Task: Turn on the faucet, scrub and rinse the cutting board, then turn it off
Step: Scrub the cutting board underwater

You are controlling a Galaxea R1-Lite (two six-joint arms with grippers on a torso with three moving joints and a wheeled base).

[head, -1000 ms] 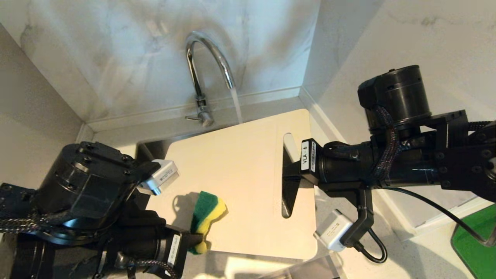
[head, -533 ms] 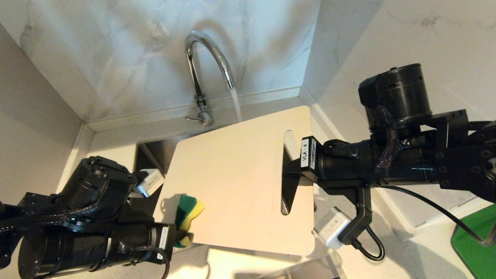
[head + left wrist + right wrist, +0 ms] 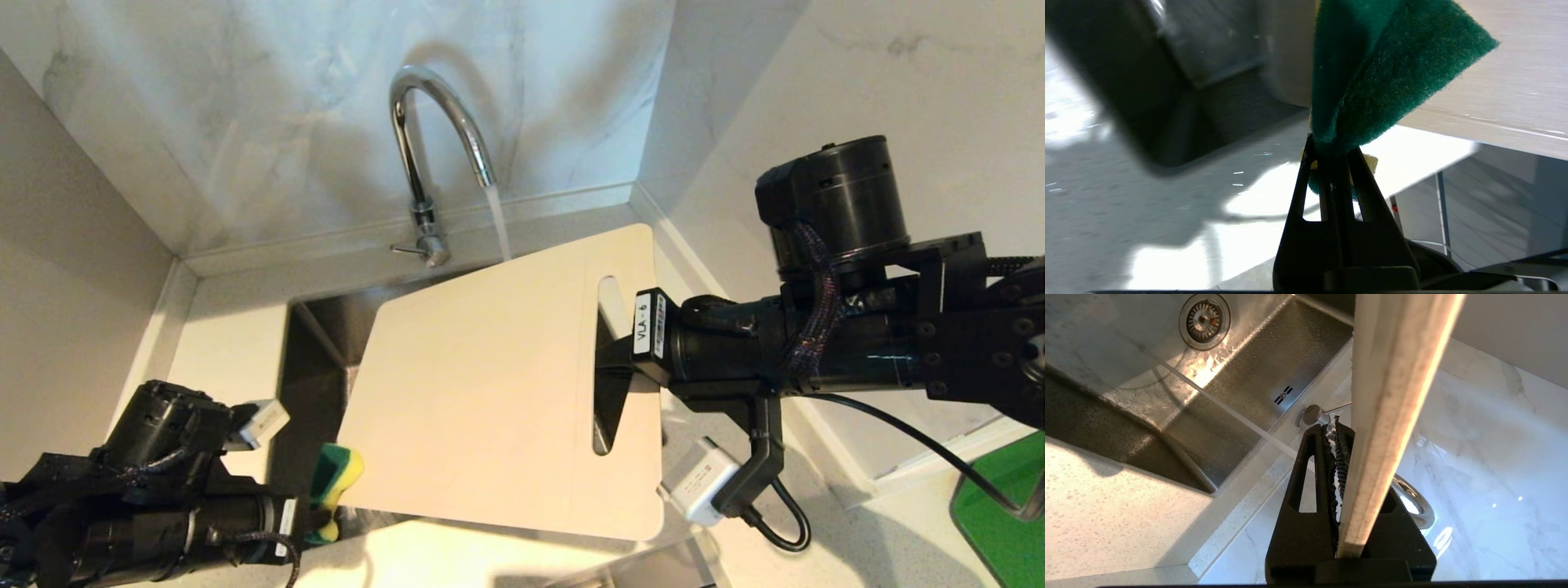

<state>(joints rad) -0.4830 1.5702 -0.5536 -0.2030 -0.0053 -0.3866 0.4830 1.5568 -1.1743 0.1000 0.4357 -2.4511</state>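
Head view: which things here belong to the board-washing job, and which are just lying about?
In the job:
- faucet, running
- cutting board, gripped at the handle slot by the right hand
- sponge, pinched in the left hand
- sink

Lying about:
- green thing, at the view's right edge, on the counter

Faucet (image 3: 433, 155) behind sink (image 3: 318, 343); board (image 3: 506, 384) over sink, right of sponge (image 3: 335, 482); water stream (image 3: 498, 216) falls at board's far edge.
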